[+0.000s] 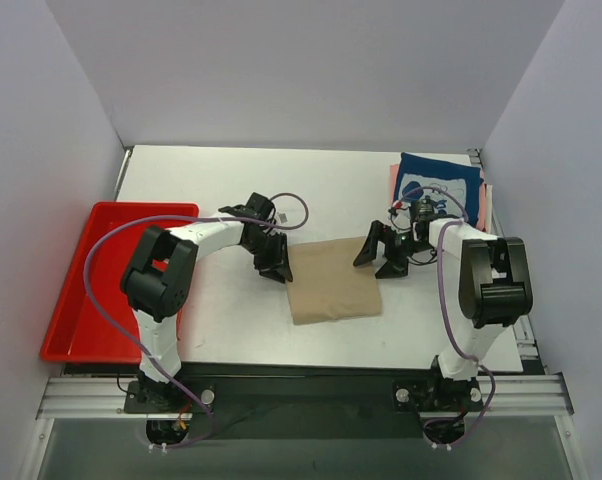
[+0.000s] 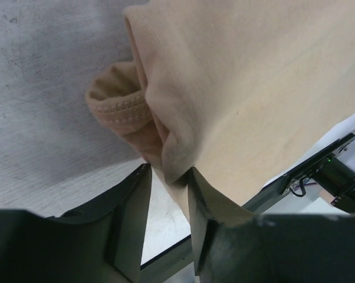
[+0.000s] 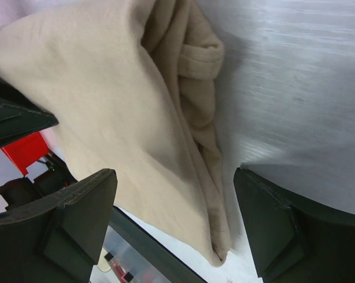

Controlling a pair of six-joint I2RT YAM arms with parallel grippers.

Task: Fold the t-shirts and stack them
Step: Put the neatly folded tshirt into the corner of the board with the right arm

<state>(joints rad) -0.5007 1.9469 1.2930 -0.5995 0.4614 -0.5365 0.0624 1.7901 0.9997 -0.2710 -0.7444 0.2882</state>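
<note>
A tan t-shirt (image 1: 331, 280) lies folded into a rectangle on the table between both arms. My left gripper (image 1: 274, 262) is at its left edge. In the left wrist view its fingers (image 2: 168, 174) are closing from both sides on a bunched fold of the tan cloth (image 2: 254, 88), beside a rolled hem. My right gripper (image 1: 378, 255) is at the shirt's right edge, open. In the right wrist view it (image 3: 173, 177) straddles the layered edge of the tan shirt (image 3: 107, 100) without touching it. A navy t-shirt (image 1: 439, 185) with white print lies at the back right on a pink one (image 1: 393, 180).
A red plastic tray (image 1: 81, 300) sits at the table's left edge. The stacked shirts are close behind the right arm's wrist. White walls enclose the table on three sides.
</note>
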